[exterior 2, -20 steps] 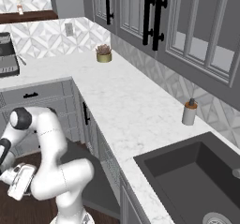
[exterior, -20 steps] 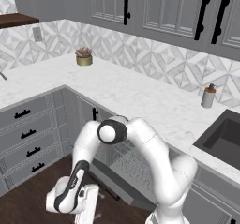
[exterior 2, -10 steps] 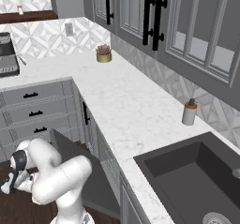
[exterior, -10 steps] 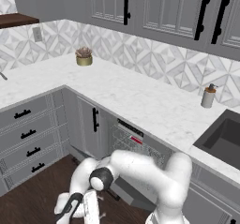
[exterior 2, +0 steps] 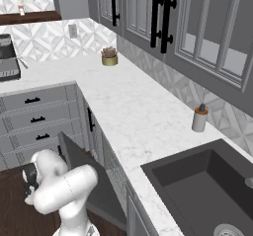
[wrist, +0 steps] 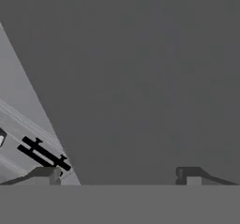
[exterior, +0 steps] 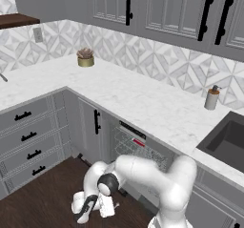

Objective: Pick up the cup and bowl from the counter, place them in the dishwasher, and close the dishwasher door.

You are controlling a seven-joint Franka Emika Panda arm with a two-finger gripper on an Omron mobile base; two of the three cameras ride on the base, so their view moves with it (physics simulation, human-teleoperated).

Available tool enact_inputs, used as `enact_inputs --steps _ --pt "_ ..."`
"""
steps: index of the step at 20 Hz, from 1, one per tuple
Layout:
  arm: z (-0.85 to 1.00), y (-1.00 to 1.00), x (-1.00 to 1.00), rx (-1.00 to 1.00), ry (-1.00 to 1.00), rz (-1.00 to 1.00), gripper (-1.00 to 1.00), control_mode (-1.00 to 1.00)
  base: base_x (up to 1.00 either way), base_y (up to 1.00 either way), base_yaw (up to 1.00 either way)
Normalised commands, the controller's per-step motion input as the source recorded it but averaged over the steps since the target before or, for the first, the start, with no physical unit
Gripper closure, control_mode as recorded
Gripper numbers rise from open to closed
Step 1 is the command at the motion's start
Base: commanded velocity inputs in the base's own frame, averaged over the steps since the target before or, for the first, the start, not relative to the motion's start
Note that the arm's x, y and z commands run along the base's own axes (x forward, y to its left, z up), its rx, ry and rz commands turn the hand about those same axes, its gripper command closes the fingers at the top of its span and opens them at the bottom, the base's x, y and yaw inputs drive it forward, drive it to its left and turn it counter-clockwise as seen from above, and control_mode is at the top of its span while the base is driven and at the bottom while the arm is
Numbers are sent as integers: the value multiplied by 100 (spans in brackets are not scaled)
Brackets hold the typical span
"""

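So over on the left there's the stack of grey drawers point(exterior: 26, 136) with black handles, and the little gold pot with a plant point(exterior: 86, 58) sits back on the counter point(exterior: 138, 98) near the backsplash. The arm is bent way down near the dark wood floor point(exterior: 43, 201), and the gripper point(exterior: 95, 209) hangs low with its fingers spread wide, nothing between them. In the hand view the two tips point(wrist: 44, 175) stand far apart right up against the flat grey dishwasher door point(wrist: 140, 78). The dishwasher point(exterior: 140, 150) is open just right of the gripper, wire racks showing. Further right is the soap dispenser point(exterior: 211, 98), then the sink point(exterior: 228, 139).
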Motion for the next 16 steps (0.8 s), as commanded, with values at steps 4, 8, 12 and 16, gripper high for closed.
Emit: enact_inputs --steps 4,8,12,16 --pt "0 -100 100 1 16 0 -100 -100 0 0 0" --pt "9 -100 100 8 16 0 -100 -100 0 0 0" --pt "24 -100 100 16 17 0 -100 -100 0 0 0" --pt "7 -100 100 14 22 0 -100 -100 0 0 0"
